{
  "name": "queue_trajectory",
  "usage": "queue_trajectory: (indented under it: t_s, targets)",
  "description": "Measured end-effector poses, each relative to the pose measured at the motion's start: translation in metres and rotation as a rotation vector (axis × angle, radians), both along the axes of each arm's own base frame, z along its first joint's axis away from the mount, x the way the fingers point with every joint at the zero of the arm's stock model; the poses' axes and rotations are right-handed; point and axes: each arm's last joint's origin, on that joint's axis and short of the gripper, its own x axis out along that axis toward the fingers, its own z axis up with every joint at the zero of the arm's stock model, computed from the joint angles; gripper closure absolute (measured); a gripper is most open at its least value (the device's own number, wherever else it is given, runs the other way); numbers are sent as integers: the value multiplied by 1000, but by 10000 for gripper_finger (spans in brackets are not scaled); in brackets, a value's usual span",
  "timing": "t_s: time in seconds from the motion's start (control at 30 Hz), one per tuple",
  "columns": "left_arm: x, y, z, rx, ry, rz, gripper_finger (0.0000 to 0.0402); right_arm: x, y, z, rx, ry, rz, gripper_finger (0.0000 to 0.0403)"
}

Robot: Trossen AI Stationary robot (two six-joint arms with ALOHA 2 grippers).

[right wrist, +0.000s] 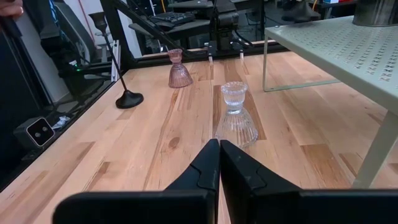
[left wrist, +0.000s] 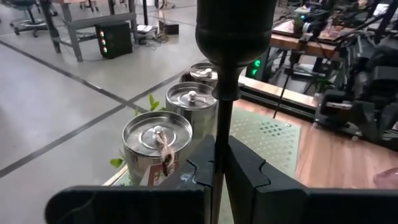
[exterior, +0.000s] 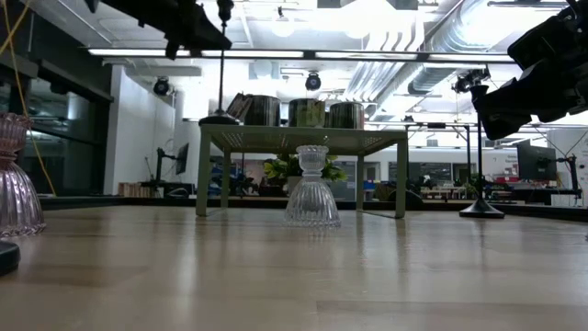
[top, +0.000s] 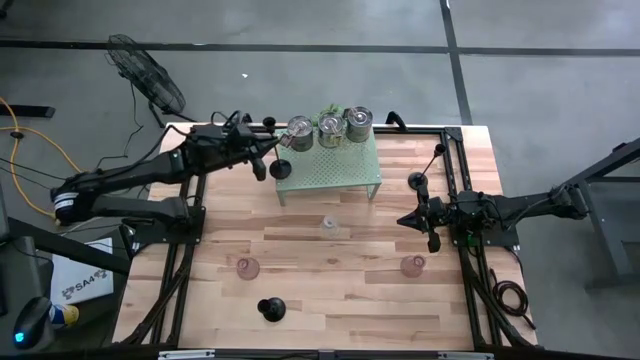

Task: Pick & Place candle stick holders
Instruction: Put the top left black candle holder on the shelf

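Note:
My left gripper (top: 268, 160) is shut on a black slim-stemmed candle holder (exterior: 221, 64) at the left end of the pale green rack (top: 340, 175). Its round base (top: 283, 169) sits at the rack's top. Three silver cups (top: 331, 130) stand on the rack's far edge. My right gripper (top: 406, 220) is shut and empty above the table's right side. A clear glass holder (top: 328, 226), two pink ones (top: 248, 267) (top: 413, 265) and two more black holders (top: 272, 308) (top: 416, 180) stand on the table. My left gripper pinches the black holder's thin stem (left wrist: 219, 134) between its two fingers, below the cup (left wrist: 236, 31). The fingers come level from the table's left and lie across the stem. The holder stands upright. Its base (exterior: 219, 119) is at the rack's top; whether it rests there, I cannot tell.
A leafy plant (top: 327, 112) stands behind the rack. Black frame rails (top: 455, 170) run along the table's left and right sides. The table's middle near the clear holder is bare wood (top: 340, 290). A fan (top: 145, 70) stands on the floor beyond the far left corner.

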Motion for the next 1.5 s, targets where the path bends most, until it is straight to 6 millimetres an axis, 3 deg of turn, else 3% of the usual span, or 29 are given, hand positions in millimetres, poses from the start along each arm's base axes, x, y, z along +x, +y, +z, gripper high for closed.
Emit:
queue_trajectory:
  t_s: [0.67,1.5]
  targets:
    - [31,12,-10,62,-16,1,389,0,0,0,0,0,0,399]
    - [34,15,-15,60,8,48,389,0,0,0,0,0,0,398]
